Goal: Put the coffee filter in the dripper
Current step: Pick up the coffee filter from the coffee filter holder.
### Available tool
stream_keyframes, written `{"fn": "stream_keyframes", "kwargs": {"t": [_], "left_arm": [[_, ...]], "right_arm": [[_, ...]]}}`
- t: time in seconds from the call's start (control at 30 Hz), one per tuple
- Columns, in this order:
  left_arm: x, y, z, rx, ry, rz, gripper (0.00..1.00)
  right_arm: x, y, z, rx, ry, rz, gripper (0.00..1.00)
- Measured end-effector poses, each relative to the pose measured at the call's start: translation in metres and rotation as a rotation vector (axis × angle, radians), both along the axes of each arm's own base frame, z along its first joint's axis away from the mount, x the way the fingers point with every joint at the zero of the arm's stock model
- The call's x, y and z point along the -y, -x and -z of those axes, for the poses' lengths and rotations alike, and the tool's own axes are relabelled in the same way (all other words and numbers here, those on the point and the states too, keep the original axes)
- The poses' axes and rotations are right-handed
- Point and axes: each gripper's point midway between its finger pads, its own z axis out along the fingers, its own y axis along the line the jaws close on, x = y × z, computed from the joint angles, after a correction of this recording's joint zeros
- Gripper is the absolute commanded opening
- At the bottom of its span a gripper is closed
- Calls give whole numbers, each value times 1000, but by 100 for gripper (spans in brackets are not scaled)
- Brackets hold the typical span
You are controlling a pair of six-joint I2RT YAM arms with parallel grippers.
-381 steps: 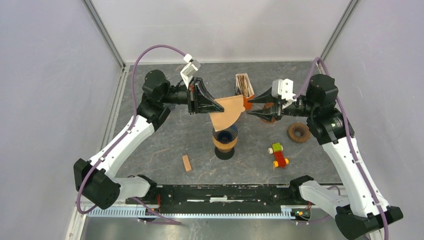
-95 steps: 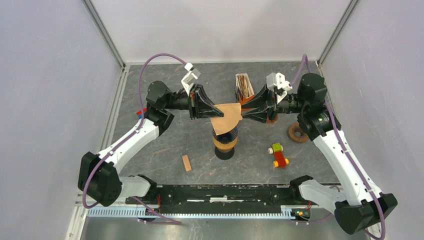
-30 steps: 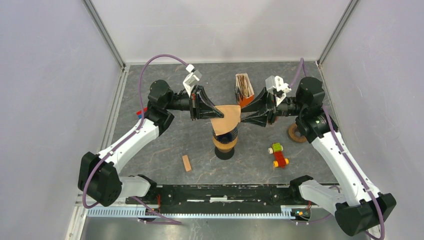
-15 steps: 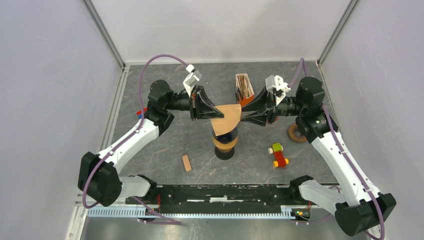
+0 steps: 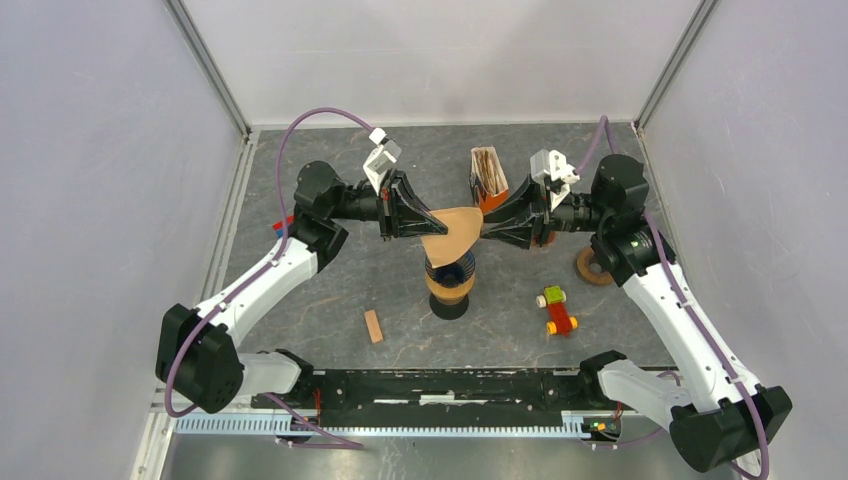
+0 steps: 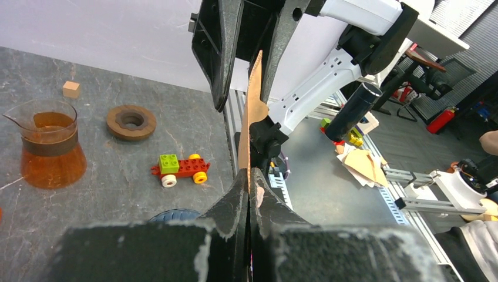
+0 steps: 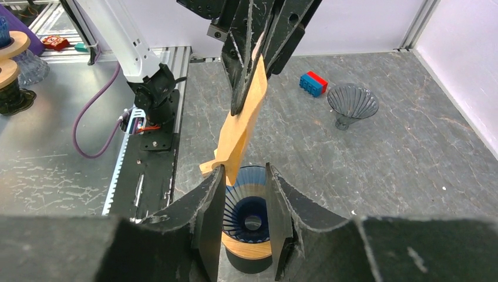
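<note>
Found coffee filter (image 5: 458, 232) held aloft, tilted, at 12 o'clock of the dripper (image 5: 450, 275) in the top view, with the lower tip just above the rim. Noted left gripper (image 5: 438, 222) pressed together on the filter's 9 o'clock edge. Noted right gripper (image 5: 485, 228) at the 3 o'clock edge, fingers (image 7: 212, 194) spread to either side of the paper, not clamped on it. Logged toy car (image 5: 557, 312) at 4 o'clock of the dripper, well apart.
</note>
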Motion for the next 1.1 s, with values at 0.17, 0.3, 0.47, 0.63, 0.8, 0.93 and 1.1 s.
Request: {"fn": "stream_keyframes", "kwargs": {"t": [0.17, 0.3, 0.47, 0.63, 0.8, 0.93, 1.1], "left_arm": [[0, 1, -1, 17, 13, 2, 2], [0, 1, -2, 25, 19, 4, 2], [-1, 3, -2, 25, 20, 12, 2], [-2, 6, -2, 31, 20, 28, 2], [-3, 11, 0, 24, 20, 48, 2], [-5, 15, 0, 20, 23, 56, 2], [-5, 16, -3, 30, 31, 59, 2]], "right_arm": [[0, -1, 2, 0, 3, 4, 34], [0, -2, 3, 5, 3, 6, 33], [1, -2, 3, 16, 4, 5, 31], [1, -2, 4, 34, 10, 1, 30], [2, -1, 9, 51, 24, -11, 29], [2, 1, 10, 59, 26, -27, 29], [1, 4, 10, 64, 22, -47, 30]]}}
